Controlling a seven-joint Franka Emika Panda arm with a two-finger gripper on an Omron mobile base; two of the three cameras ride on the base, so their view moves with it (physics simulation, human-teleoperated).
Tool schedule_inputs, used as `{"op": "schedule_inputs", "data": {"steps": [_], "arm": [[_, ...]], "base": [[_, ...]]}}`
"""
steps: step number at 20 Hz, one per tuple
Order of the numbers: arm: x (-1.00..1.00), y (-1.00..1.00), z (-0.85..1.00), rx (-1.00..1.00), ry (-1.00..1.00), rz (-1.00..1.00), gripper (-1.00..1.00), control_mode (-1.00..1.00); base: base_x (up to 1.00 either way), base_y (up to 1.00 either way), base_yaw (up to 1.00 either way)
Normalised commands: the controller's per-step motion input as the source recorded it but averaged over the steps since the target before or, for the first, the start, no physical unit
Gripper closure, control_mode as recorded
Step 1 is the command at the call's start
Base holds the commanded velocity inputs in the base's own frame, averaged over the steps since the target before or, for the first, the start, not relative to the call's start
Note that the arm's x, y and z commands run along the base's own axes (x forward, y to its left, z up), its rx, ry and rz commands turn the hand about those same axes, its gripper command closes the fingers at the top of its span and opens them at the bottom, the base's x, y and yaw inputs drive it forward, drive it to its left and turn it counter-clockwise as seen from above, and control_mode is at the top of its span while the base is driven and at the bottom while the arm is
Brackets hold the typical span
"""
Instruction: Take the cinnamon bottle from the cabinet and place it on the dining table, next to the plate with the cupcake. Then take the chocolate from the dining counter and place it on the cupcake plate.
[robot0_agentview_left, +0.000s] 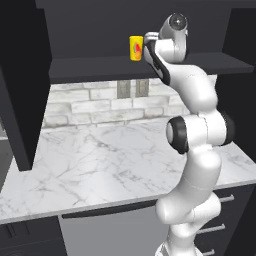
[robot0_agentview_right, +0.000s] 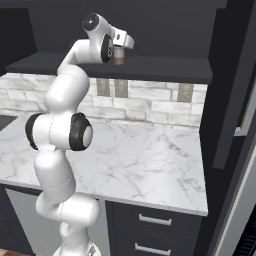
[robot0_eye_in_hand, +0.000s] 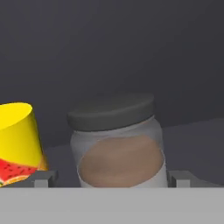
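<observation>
The cinnamon bottle (robot0_eye_in_hand: 117, 148), a small jar with a brown-grey fill and a dark cap, stands upright on the cabinet shelf (robot0_agentview_left: 95, 67). In the hand view it sits between my two fingertips (robot0_eye_in_hand: 43, 178), with a gap on each side. My gripper (robot0_eye_in_hand: 112, 179) is open around the bottle's lower body. From the right base view the bottle (robot0_agentview_right: 119, 56) peeks out just beyond the hand (robot0_agentview_right: 121, 44). The dining table, plate, cupcake and chocolate are out of view.
A yellow canister with a red mark (robot0_agentview_left: 135, 48) stands close to the left of the bottle on the same shelf (robot0_agentview_right: 165, 67). Below is a marble counter (robot0_agentview_left: 100, 160) against a stone backsplash. Dark cabinet side panels (robot0_agentview_left: 20, 90) flank the shelf.
</observation>
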Motion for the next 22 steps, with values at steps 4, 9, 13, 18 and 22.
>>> {"op": "schedule_inputs", "data": {"steps": [4, 9, 13, 18, 22], "arm": [[0.11, -0.03, -0.06, 0.0, 0.01, 0.0, 1.0, -1.0], [-0.17, -0.14, -0.03, 0.0, 0.02, -0.01, 1.0, -1.0], [-0.88, -0.33, 0.0, 0.03, -0.15, 0.0, 1.0, -1.0], [-1.0, -0.17, -0.18, 0.03, -0.26, 0.05, 1.0, -1.0], [-1.0, 0.0, -0.11, 0.01, -0.22, 0.11, 1.0, -1.0]], "base": [[0.0, 0.0, 0.0], [0.0, 0.0, 0.0], [0.0, 0.0, 0.0], [0.0, 0.0, 0.0], [0.0, 0.0, 0.0]]}}
